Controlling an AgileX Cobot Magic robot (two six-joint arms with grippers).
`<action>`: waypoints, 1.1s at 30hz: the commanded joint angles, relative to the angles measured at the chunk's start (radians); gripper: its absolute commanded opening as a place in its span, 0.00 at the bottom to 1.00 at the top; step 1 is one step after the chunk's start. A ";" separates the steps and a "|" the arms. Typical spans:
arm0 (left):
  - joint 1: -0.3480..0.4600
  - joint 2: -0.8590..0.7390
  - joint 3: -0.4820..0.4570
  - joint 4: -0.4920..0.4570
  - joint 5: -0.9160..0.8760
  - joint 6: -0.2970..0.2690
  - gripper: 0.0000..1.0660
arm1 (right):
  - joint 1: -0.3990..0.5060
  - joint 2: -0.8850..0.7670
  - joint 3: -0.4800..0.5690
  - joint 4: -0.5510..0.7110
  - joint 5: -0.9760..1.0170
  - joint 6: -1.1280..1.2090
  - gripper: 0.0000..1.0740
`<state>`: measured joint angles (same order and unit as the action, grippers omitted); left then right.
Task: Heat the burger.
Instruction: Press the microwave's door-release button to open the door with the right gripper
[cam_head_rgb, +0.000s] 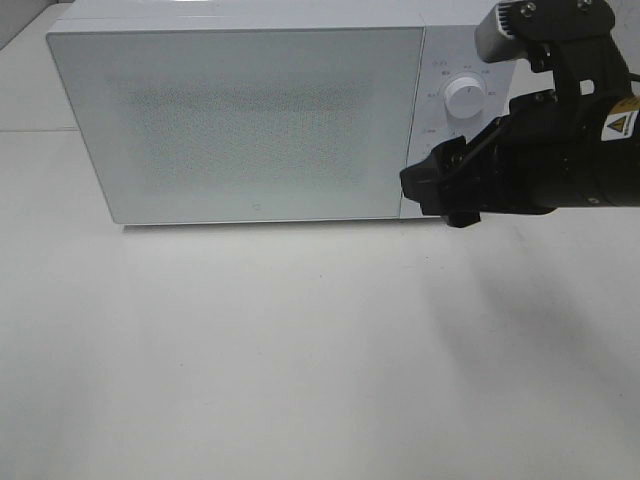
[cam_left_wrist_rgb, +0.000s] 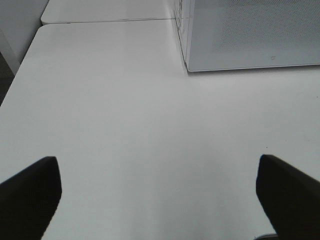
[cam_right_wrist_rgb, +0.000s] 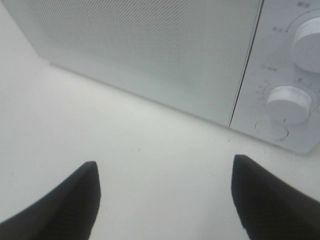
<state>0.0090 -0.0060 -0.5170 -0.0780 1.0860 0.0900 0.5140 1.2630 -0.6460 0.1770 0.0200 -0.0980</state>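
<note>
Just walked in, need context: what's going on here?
The right claw hangs open, holding nothing, in front of the microwave's control panel, near the lower knob. The door is closed. The left claw is open over the table, holding nothing. No burger is in view. Whether it is behind the door cannot be told.

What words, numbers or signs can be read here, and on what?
Nothing reads as clear text.
On the microwave, small labels round the dials: too blurred to read.
On the microwave door, a tiny mark at the lower edge: too small.
On the right arm, a yellow warning-triangle sticker: its print unreadable.
</note>
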 joint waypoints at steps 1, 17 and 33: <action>0.002 -0.014 -0.001 -0.003 -0.014 0.000 0.92 | 0.000 -0.051 -0.070 -0.072 0.288 -0.015 0.66; 0.002 -0.014 -0.001 -0.003 -0.014 0.000 0.92 | 0.000 -0.298 -0.086 -0.073 0.709 0.004 0.66; 0.002 -0.014 -0.001 -0.003 -0.014 0.000 0.92 | -0.018 -0.621 -0.029 -0.144 0.877 0.098 0.66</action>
<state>0.0090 -0.0060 -0.5170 -0.0780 1.0860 0.0900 0.4970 0.6550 -0.6810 0.0460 0.8890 -0.0100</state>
